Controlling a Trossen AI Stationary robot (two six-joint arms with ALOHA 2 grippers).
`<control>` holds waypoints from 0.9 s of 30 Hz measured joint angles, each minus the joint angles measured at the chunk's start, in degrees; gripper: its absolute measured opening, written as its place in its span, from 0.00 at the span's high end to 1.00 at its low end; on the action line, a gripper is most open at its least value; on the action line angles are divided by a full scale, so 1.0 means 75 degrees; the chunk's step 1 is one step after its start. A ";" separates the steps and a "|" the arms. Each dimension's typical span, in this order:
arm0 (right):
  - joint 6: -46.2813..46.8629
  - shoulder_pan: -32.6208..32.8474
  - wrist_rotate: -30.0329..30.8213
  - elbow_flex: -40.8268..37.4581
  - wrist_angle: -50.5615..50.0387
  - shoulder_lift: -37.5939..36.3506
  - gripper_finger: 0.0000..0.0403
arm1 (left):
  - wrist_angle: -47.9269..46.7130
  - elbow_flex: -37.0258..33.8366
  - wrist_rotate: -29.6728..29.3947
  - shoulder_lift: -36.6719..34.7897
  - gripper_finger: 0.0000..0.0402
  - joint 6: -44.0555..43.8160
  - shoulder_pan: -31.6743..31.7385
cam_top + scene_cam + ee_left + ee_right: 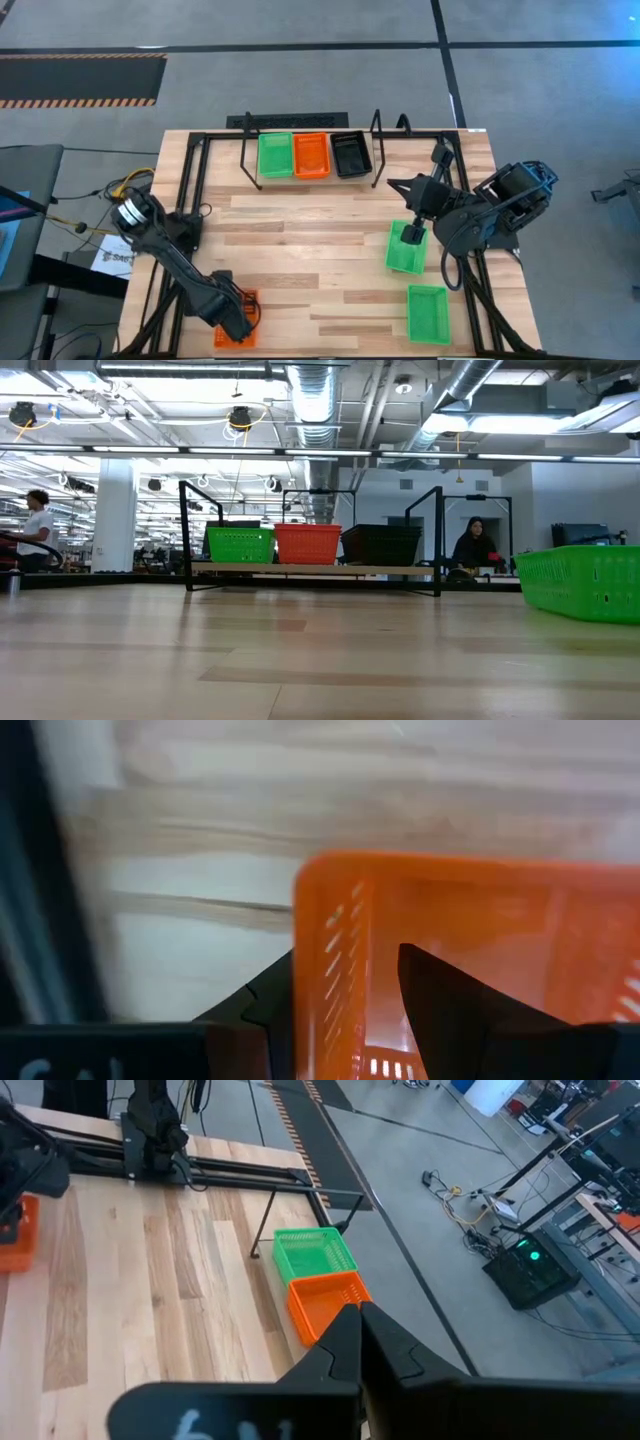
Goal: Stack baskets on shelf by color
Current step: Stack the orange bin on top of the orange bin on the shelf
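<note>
The shelf (378, 150) at the table's far edge carries a green basket (275, 155), an orange basket (311, 155) and a black basket (351, 154) side by side. Another orange basket (480, 920) sits at the near left corner. My left gripper (345, 960) points down over it, open, one finger outside its wall and one inside; I see no touch. Two green baskets (405, 255) (428, 312) rest on the right half. My right gripper (357, 1325) is shut, held high above the nearer-to-centre green one and holding nothing.
A black tube frame (190, 170) runs along the table's left and right sides and bears the arms. The middle of the wooden table (300, 250) lies bare. In the low view, people show in the room beyond the shelf (310, 570).
</note>
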 joint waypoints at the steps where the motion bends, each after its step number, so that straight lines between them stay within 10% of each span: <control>1: -0.0012 -0.0018 0.0000 0.0000 0.0000 0.0000 0.97 | 0.0190 0.0000 -0.0006 0.0117 0.64 0.0025 0.0014; 8: -0.0042 -0.0022 0.0000 0.0000 0.0000 0.0000 0.96 | 0.1167 0.0032 -0.0545 0.0451 0.80 0.0129 0.0264; 11: -0.0045 -0.0022 0.0000 0.0000 0.0000 0.0000 0.96 | 0.1084 0.0055 -0.1498 0.0363 0.96 0.0324 0.0475; 19: -0.0196 -0.0022 -0.0003 0.0000 0.0000 0.0000 0.96 | 0.0940 0.0055 -0.4436 -0.0537 1.00 0.1667 0.1543; 27: -0.0389 -0.0071 0.0005 0.0006 0.0000 -0.0055 0.97 | 0.1060 0.0058 -0.4286 -0.1114 1.00 0.5099 0.3644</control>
